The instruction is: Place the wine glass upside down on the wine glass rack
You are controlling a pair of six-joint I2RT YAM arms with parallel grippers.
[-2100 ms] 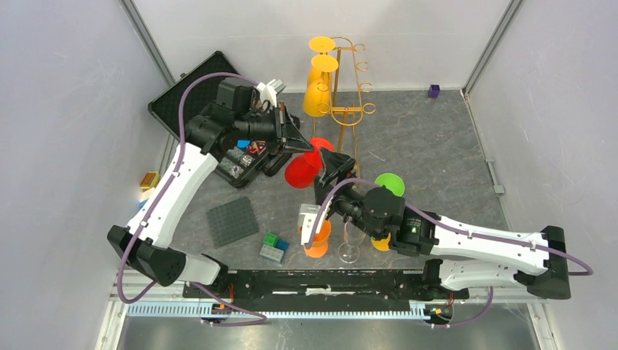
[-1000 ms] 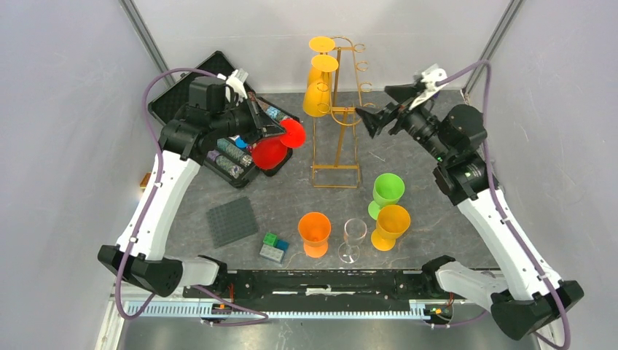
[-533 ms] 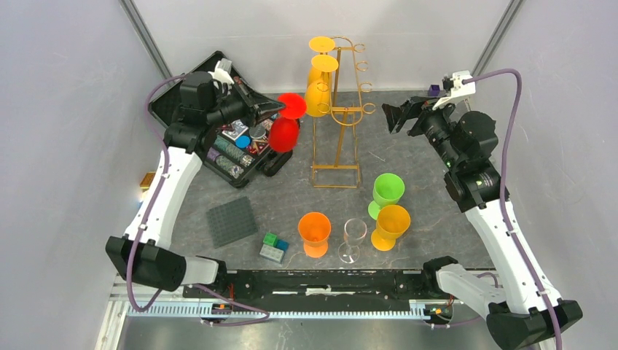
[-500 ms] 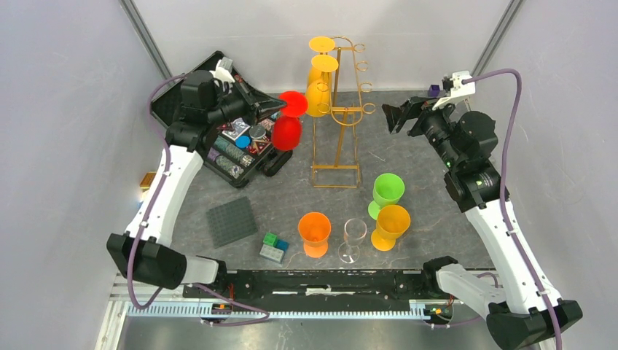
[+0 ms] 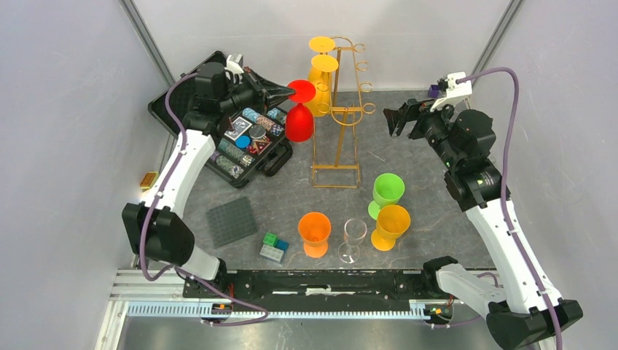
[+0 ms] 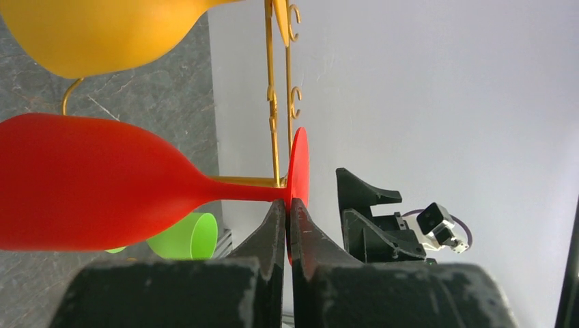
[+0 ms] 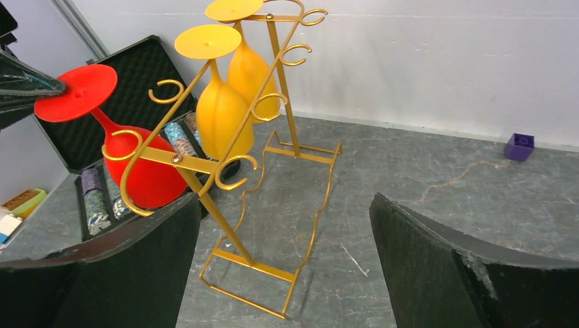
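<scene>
Grey marbled stone forms the bench point(image 5: 415, 157), closed in by pale walls. At the rear centre stands the gold wine glass rack point(image 5: 341, 109), upright on its rectangular wire base. Two yellow glasses point(image 5: 318, 84) hang from its left-hand loops, feet up and bowls down.

Just left of the rack the red wine glass point(image 5: 299, 117) is off the bench and inverted, its foot on top and its bowl below, slightly tilted. The left fingers point(image 5: 284, 92) are closed on the rim of its foot, pinching the thin red disc edge-on, as the left wrist view shows. From the right wrist view the bowl sits behind the lowest left loop, but I cannot tell whether the stem is inside that loop.

The right fingers point(image 5: 399, 119) are raised to the right of the rack, spread wide and holding nothing, facing it.

An open black case point(image 5: 191, 93) of poker chips lies to the rear left. Toward the front stand a green glass point(image 5: 387, 191), an amber glass point(image 5: 391, 222), a clear glass point(image 5: 353, 237) and an orange glass point(image 5: 315, 232), all upright. A dark grey studded plate point(image 5: 232, 221) and small blue and green blocks point(image 5: 273, 248) lie front left. A purple block point(image 7: 519, 146) sits by the back wall.
</scene>
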